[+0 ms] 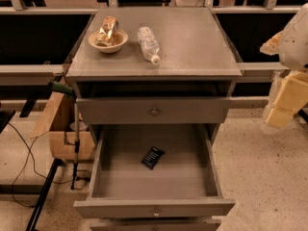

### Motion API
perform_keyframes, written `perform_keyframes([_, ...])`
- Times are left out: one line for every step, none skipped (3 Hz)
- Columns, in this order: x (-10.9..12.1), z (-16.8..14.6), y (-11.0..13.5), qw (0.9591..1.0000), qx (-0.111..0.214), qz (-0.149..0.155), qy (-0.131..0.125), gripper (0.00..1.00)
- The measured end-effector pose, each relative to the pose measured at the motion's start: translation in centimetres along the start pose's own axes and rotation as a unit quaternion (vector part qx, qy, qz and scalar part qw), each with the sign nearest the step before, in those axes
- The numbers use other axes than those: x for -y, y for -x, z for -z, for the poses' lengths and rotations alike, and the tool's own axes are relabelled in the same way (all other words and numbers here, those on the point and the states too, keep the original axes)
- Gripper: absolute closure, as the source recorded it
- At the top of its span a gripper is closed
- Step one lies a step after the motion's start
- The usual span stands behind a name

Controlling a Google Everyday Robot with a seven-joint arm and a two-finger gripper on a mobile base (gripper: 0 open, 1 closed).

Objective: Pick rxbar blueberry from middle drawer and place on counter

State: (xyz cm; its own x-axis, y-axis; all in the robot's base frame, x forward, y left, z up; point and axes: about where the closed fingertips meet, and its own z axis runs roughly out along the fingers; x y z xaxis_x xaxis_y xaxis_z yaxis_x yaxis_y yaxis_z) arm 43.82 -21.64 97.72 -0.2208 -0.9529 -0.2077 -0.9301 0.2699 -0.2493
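Note:
The rxbar blueberry [152, 157], a small flat bar in a dark wrapper, lies slightly askew on the floor of the middle drawer [192, 207]. The drawer is pulled fully out toward me, its knobbed front panel nearest. The counter [192, 42] is the grey top of the cabinet above it. My gripper [285, 105] is at the far right edge of the view, beside the cabinet at about upper-drawer height. It is well right of and above the bar and holds nothing that I can see.
On the counter's left side stand a tan bowl [109, 43] holding a shiny gold-and-silver can and a clear plastic bottle [148, 44] lying on its side. The upper drawer front [115, 110] overhangs the open drawer's back. A cardboard box [60, 129] and a green-handled pole [75, 143] stand left.

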Motion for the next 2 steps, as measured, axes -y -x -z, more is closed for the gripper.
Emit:
perform_keyframes([0.0,0.0,0.0,1.0000,0.000,0.000,0.000,0.00])
perform_keyframes([-0.1,-2.0,0.4,0.9997,0.014,-0.018,-0.005,0.00])
